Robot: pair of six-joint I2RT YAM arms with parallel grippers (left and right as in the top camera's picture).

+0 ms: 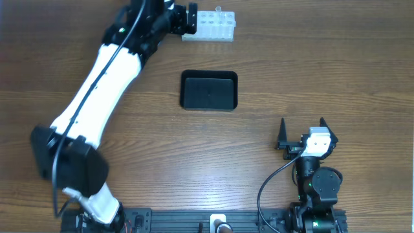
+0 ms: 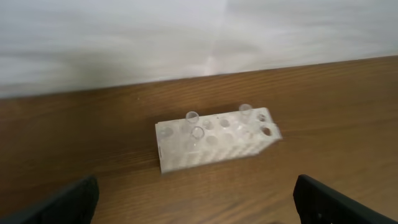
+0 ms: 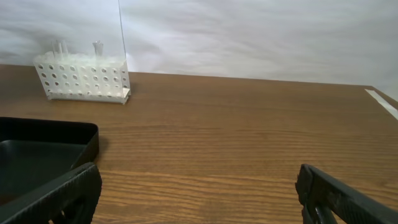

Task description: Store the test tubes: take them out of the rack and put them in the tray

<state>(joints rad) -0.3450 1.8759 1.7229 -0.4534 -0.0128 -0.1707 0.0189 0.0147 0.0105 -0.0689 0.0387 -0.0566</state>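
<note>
I have the left gripper (image 1: 189,19) out at the far edge of the table (image 1: 336,65), just beside the left end of the white rack (image 1: 209,27), and its wrist camera shows the jaws spread wide with nothing between them but bare wood, the rack standing a little way ahead of the fingers (image 2: 65,202). The rack sits upright along that far edge, roughly at its middle. I count what look like three clear test tubes (image 2: 192,118) standing in its holes (they are nearly transparent against the white plastic, so I may be missing one). The black tray (image 1: 209,90) lies flat near the middle of the table, apart from the rack and on its near side. The right gripper (image 1: 303,133) is low toward the near edge on the right, well apart from the tray, its jaws also wide open and holding nothing.
</note>
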